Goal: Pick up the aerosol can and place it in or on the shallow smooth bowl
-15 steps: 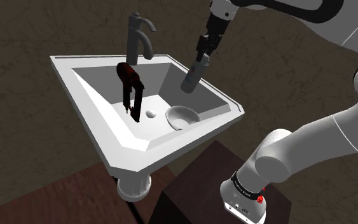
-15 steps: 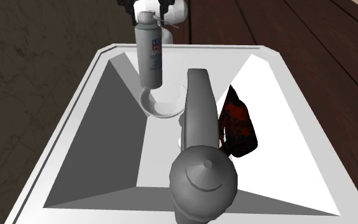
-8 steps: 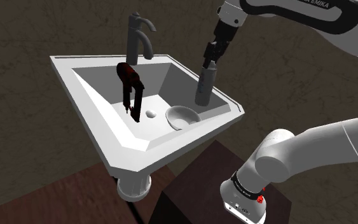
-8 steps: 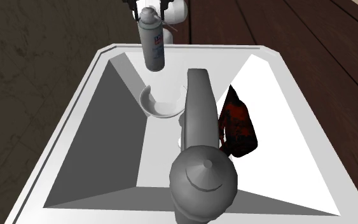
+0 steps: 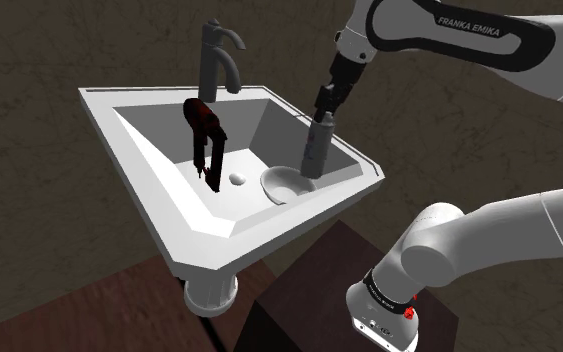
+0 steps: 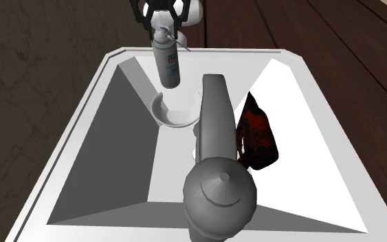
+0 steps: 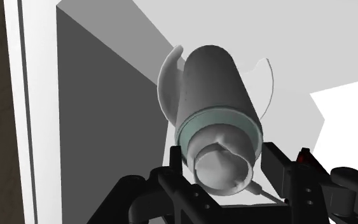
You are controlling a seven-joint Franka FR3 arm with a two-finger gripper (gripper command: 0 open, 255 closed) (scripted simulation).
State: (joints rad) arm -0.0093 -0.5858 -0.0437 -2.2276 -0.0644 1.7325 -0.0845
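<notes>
A grey aerosol can [image 5: 316, 148] with a white label [image 6: 168, 60] hangs nearly upright, its base just over the far rim of the shallow white bowl [image 5: 285, 184]. My black gripper [image 5: 325, 103] is shut on the can's cap end from above. In the wrist view the fingers [image 7: 174, 160] clasp the cap, and the can [image 7: 214, 95] points down at the bowl [image 7: 167, 81] beneath it. The bowl [image 6: 169, 115] lies on the sink's floor. Whether the can touches the bowl I cannot tell.
A white pedestal sink [image 5: 110, 97] holds everything. A tall grey faucet [image 5: 215, 55] stands at its back and fills the near side of the second exterior view [image 6: 216, 148]. A dark red and black object [image 5: 204, 137] stands in the basin beside the drain [image 5: 236, 179].
The arm swung the can from a tilt over the basin towards the sink's wall, then lowered it, more upright, over the bowl. The bowl and the dark red object stayed put.
</notes>
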